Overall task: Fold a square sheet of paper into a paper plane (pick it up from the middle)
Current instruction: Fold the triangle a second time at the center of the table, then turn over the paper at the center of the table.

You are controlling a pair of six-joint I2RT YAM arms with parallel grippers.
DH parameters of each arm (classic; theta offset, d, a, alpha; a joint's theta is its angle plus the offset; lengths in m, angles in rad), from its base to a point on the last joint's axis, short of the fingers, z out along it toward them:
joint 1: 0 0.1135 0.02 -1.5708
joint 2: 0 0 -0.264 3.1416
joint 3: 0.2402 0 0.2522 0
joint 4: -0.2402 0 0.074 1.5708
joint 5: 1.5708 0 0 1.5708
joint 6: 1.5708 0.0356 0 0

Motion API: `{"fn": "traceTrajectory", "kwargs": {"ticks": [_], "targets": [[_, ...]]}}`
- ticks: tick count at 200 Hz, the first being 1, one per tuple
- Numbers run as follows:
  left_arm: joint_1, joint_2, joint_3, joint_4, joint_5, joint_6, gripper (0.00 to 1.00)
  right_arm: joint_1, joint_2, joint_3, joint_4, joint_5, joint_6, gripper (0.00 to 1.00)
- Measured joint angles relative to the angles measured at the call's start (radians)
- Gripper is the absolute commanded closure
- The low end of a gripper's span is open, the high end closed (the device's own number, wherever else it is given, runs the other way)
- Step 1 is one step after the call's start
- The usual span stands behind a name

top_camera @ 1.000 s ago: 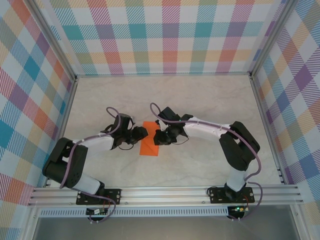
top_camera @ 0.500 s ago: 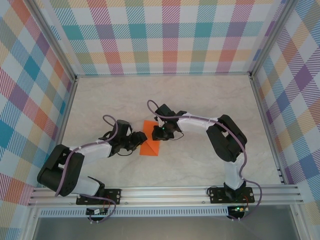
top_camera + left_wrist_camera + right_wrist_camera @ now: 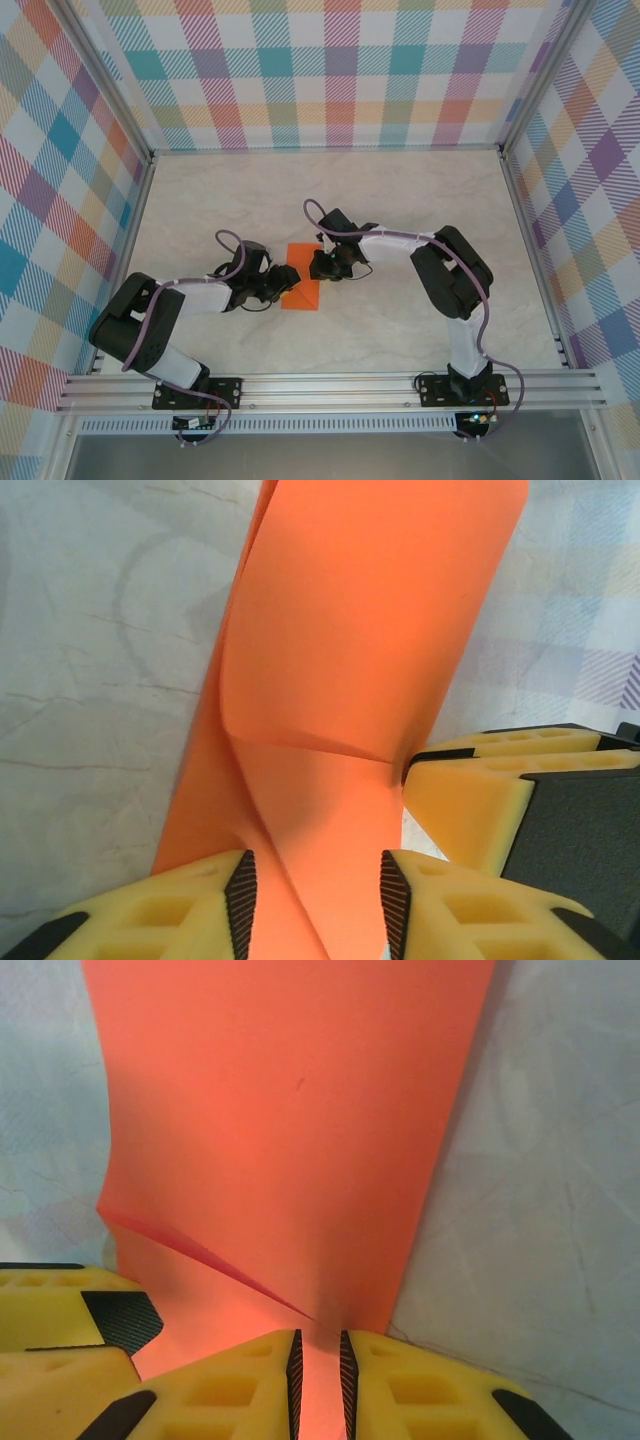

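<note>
Bright, even light. In the right wrist view the square sheet of paper (image 3: 290, 1110) casts a soft shadow toward three o'clock.

No text, label, brand, number or sign can be read anywhere; the thin bright orange paper sheet (image 3: 370, 630) is unmarked.

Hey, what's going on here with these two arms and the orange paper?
The robot is folding a square sheet of bright orange paper in the middle of the pale marbled table. The right claw is slightly open over the sheet, and part of the sheet is bent up with a slanted crease. The left claw straddles the sheet from the other side, jaws apart. It is not a plane shape yet.
</note>
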Motion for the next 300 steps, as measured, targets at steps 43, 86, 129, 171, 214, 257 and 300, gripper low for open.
{"fn": "traceTrajectory", "kwargs": {"ticks": [43, 86, 129, 171, 214, 257, 300], "targets": [[-0.005, 0.018, 0.015, 0.017, 0.008, 0.013, 0.73, -0.003, 0.000, -0.012, 0.022, -0.015, 0.002, 0.80], [-0.006, 0.021, 0.024, 0.023, 0.007, 0.034, 0.82, -0.009, -0.001, -0.018, 0.034, -0.031, 0.010, 0.80], [-0.006, 0.027, 0.028, 0.009, -0.006, 0.055, 0.95, -0.020, -0.057, -0.073, 0.049, -0.016, 0.033, 0.68], [-0.007, -0.128, 0.107, -0.257, -0.119, 0.155, 0.95, -0.044, -0.279, -0.153, 0.018, 0.113, 0.045, 0.35], [-0.011, -0.315, 0.357, -0.668, -0.363, 0.307, 0.95, -0.067, -0.479, -0.203, -0.015, 0.281, 0.034, 0.03], [-0.054, -0.262, 0.538, -0.965, -0.643, 0.388, 0.95, -0.086, -0.557, -0.272, -0.050, 0.390, 0.012, 0.00], [-0.158, -0.009, 0.669, -1.111, -0.900, 0.402, 0.95, -0.106, -0.613, -0.309, -0.082, 0.454, 0.015, 0.00]]}}
